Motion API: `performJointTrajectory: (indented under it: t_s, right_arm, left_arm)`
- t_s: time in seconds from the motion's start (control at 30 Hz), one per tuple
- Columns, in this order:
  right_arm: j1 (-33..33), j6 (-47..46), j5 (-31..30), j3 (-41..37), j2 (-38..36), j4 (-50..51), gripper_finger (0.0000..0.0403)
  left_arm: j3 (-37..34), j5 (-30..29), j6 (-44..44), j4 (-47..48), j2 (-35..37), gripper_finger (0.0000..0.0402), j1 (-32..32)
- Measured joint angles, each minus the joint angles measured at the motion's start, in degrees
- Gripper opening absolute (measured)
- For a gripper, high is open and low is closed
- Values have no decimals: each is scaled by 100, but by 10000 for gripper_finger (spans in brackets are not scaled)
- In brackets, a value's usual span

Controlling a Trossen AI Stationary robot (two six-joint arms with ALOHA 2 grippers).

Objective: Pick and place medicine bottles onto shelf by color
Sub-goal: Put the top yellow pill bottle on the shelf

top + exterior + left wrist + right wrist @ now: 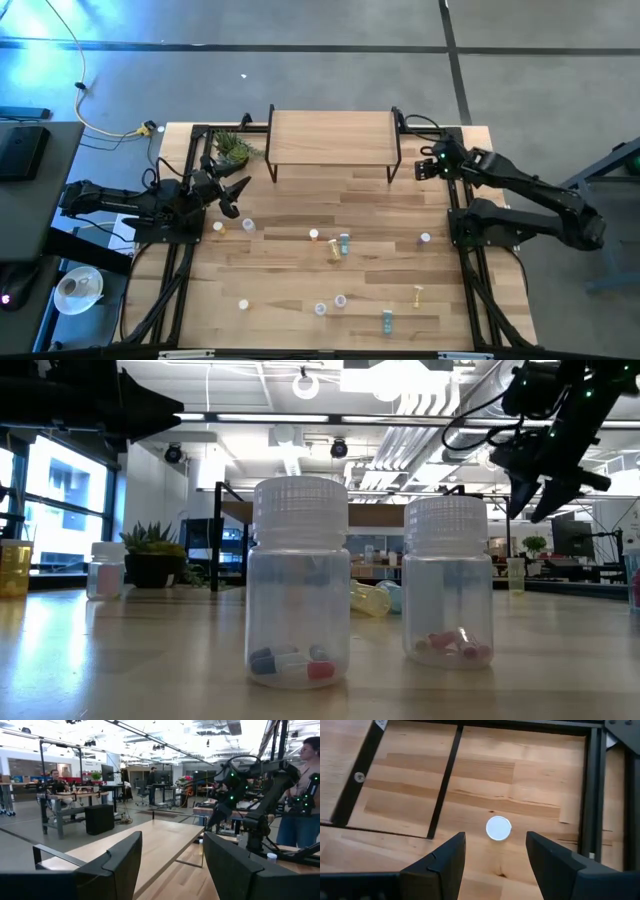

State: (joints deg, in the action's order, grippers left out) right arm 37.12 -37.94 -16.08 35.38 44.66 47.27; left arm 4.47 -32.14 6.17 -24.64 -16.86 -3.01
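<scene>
Several small medicine bottles stand or lie scattered on the wood table, among them a pink one (218, 227), a white one (248, 224), an orange one (313, 235) and a teal one (344, 243). The shelf (330, 135) stands at the table's far edge with nothing on its board. My left gripper (238, 192) is open and empty, raised near the shelf's left end, level with the board (150, 840). My right gripper (424, 166) is open and empty, high by the shelf's right end, pointing down over a white-capped bottle (498, 828) standing on the table.
A green potted plant (232, 148) stands by the shelf's left legs. Two clear white-capped bottles (298, 580) (450, 580) stand close to the table's near edge. More bottles (387, 320) lie near the front. Black frame rails (460, 230) run along both table sides. A person (305, 795) stands beyond the table.
</scene>
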Motion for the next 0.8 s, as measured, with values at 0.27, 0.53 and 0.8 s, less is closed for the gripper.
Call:
performJointTrajectory:
  t_s: [0.27,0.53,0.8]
  right_arm:
    - [0,-474,-343,-359,0,-521,200]
    - [-2,-572,-421,-632,218,-913,200]
    - [0,-666,-507,-632,762,-1244,200]
  left_arm:
    - [0,-1,-2,-1,0,201,0]
    - [0,0,-11,-1,0,201,0]
    - [0,-2,-9,0,0,201,0]
